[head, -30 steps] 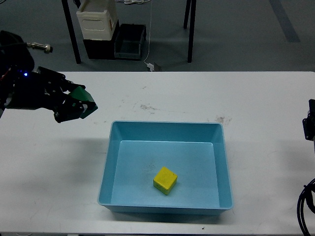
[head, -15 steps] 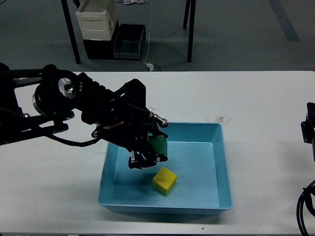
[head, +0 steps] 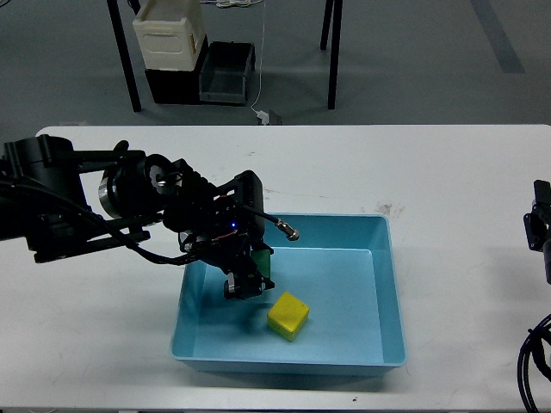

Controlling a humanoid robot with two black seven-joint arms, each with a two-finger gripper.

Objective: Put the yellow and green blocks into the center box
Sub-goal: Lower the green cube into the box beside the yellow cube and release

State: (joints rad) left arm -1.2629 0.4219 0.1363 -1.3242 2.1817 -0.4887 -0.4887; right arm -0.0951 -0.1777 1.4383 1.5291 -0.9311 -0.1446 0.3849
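Head view only. Light blue rectangular plastic box [head: 387, 292] sitting lower centre of frame on white table top [head: 448, 181]. Small yellow cube block [head: 288, 315] lying on box floor, lower middle of box, slightly rotated. Left black two-finger gripper [head: 248, 280] reaching in from left edge, hanging over box's left half, just up-left of yellow block, not touching it. Small green block [head: 262, 260] showing between gripper parts, mostly hidden by black housing; looks pinched between fingers, above box floor, inside box outline. Finger tips dark and overlapping, exact gap hard to read, but clamped on green block as far as visible. Silver-tipped black cable plug [head: 289, 230] sticking out from wrist toward right, over box's rear-left rim. Round grey joint disc [head: 120, 191] on left arm at left-centre of frame, over table. Right gripper not seen; only black edge of right arm [head: 541, 228] at far right edge, plus black cables [head: 534, 361] at lower right corner. Faint dark smudges [head: 256, 186] on table behind box. Beyond table, upper left of frame: cream plastic container [head: 170, 34] stacked on dark bin [head: 225, 76], black metal legs [head: 126, 52] on grey floor, white cord [head: 261, 77] running down to floor.
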